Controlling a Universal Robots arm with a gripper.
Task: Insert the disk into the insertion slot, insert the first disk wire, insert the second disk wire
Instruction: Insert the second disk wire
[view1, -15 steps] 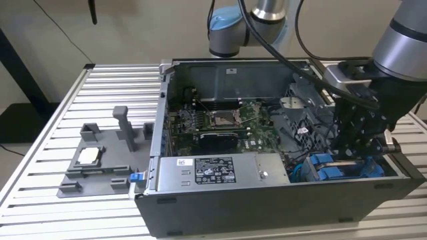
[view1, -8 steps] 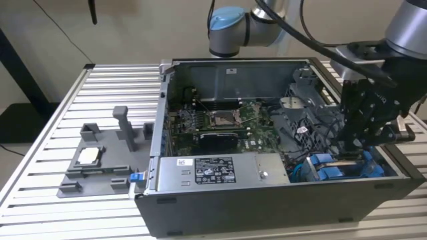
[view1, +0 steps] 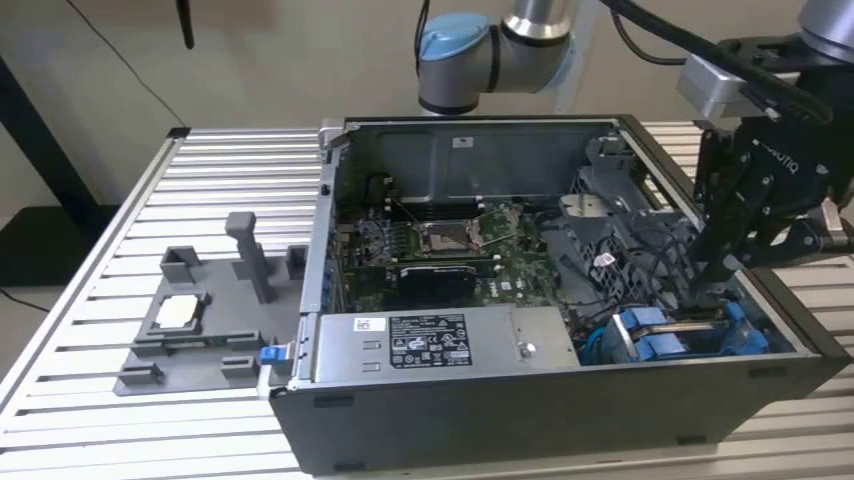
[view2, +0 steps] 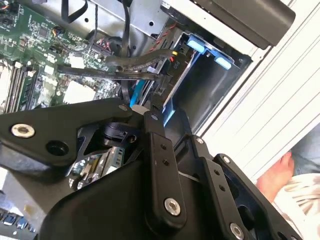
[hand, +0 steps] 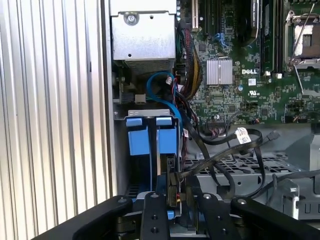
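gripper (view1: 717, 290) down at the insertion slot (view1: 681, 335), exterior view's right | pinching a wire connector (hand: 172, 185), lining it up with the disk end

One open computer case (view1: 534, 400) sits on one slatted table (view1: 227, 160), with one grey fixture (view1: 200, 320) at its 9 o'clock. Two blue clips (hand: 137, 136) (hand: 166, 135) show in the first wrist view.

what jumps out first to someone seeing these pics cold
An open dark grey computer case lies on a slatted metal table, its green motherboard exposed. The black robot gripper reaches down into the corner at the exterior view's right, by the bright blue plastic clips of the grey metal drive bay, amid black cables.
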